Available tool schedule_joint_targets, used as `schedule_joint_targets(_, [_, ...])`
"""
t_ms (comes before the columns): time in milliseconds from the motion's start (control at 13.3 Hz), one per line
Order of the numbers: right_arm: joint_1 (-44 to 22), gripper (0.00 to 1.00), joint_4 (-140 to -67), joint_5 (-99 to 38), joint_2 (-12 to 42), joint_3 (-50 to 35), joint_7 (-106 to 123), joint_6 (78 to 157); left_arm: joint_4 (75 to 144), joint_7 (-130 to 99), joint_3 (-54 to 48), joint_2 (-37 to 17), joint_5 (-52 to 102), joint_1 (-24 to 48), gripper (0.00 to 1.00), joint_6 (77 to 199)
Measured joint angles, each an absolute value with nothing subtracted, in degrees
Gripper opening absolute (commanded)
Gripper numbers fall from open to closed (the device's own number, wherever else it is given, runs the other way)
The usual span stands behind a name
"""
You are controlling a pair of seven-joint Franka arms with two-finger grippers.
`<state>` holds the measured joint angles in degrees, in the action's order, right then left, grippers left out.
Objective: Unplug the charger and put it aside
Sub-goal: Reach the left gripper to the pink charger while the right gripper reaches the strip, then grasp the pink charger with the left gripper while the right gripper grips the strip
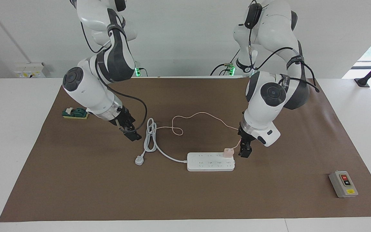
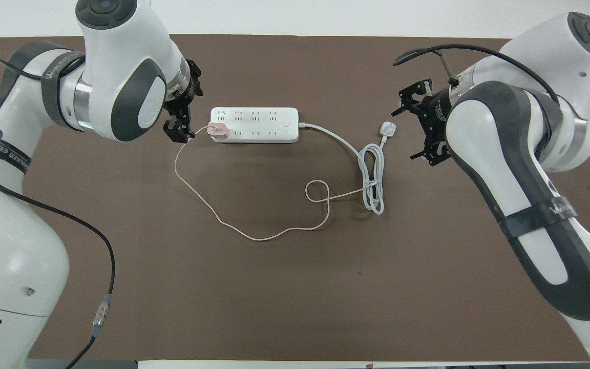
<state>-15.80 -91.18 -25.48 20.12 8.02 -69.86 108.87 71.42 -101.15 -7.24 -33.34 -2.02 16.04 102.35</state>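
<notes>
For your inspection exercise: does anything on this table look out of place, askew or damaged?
Nothing stands out. The charger sits plugged into the power strip, its cable loosely looped, nothing visibly damaged.

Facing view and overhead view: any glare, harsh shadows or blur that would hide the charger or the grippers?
Facing view: bright window glare in the top right corner, clear of the charger; left gripper sharp, beside it. Overhead view: even light, soft shadows on the brown mat; power strip crisp; right gripper dark but unblurred.
</notes>
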Motion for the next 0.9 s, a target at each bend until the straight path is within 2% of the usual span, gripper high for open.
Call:
schedule_joint_targets(450, [-20.0, 1.0, -88.5, -31.1, 27.3, 8.0, -80.2, 118.1, 71.4, -105.9, -7.2, -40.2, -4.1, 17.4, 1.0, 110.0])
schedule_joint_targets(900, [-21.4, 1.0, -86.9, -32.8, 30.8, 8.0, -80.6, 119.5, 71.0, -105.9, -6.8, -41.0, -4.2, 17.4, 1.0, 110.6])
